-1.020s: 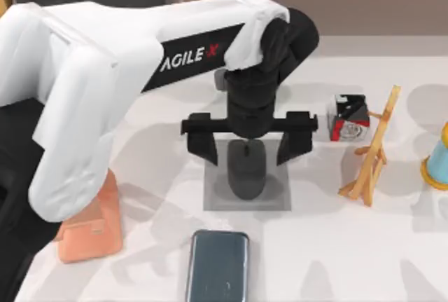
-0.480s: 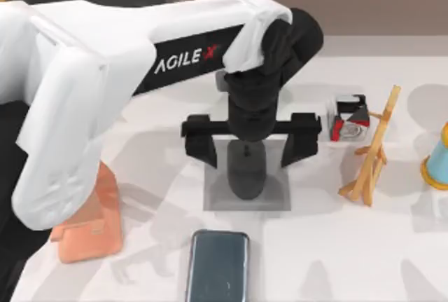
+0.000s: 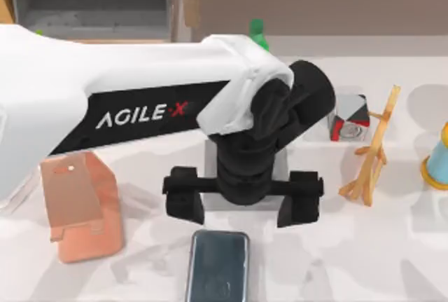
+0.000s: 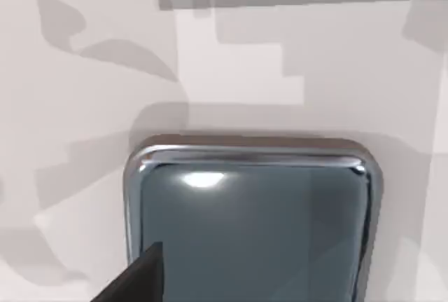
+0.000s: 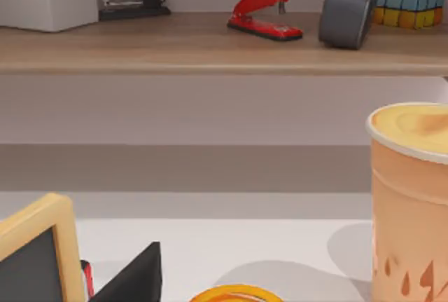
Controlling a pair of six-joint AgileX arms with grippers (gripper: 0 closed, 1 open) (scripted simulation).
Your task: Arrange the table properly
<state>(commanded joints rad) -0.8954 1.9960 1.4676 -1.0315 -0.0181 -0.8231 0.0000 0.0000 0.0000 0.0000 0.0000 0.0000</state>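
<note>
The table (image 3: 392,246) spreads white, flat and rigid under everything; I judge it fixed and smooth, nothing to grasp, so things on it will slide easily. My left arm reaches over its middle, and my left gripper (image 3: 243,206) hangs with fingers spread wide and empty just behind the phone (image 3: 218,265), above the front edge of the grey mat (image 3: 280,165). Left of the phone lies an orange stand (image 3: 80,207); right of it, well apart, a wooden easel (image 3: 371,149). The phone looks glossy and slippery; I'd take it by its long edges.
</note>
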